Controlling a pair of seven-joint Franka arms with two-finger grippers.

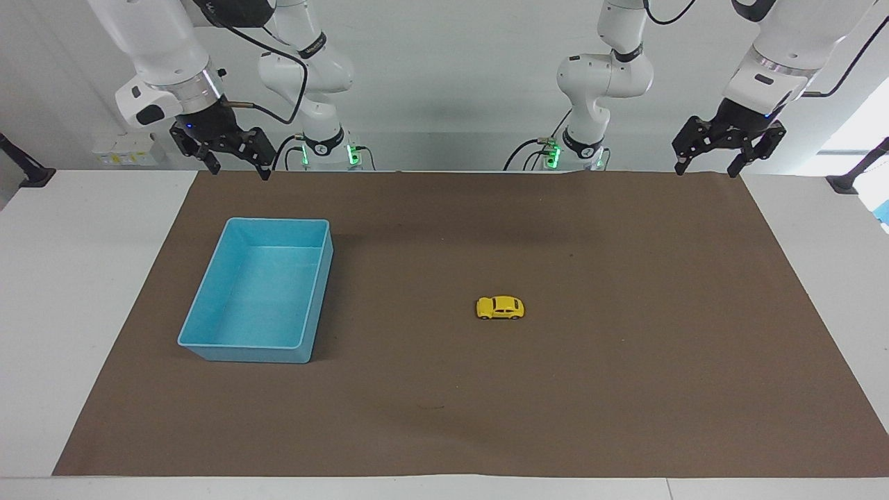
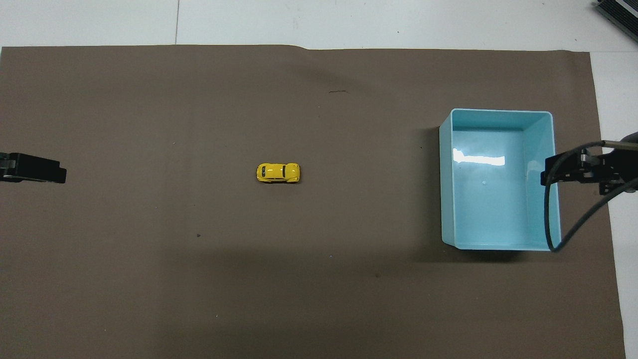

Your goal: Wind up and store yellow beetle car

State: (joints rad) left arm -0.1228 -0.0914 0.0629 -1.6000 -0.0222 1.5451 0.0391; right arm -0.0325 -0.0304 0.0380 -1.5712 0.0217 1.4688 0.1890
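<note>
Sitting mid-mat on its wheels, yellow beetle car [image 1: 499, 307], well apart from both raised hands; left hand [image 1: 707, 167] and right hand [image 1: 239, 168] spread apart, empty, at their own ends.

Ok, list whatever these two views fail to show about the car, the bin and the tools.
- Yellow beetle car: too small in both views to show any wind-up part.
- Left tool: overhead view's edge cuts it down to a tip.
- Right tool: overhead view's edge crops it; its cable crosses the blue bin rim.
- Bin's underside: hidden in both.
</note>
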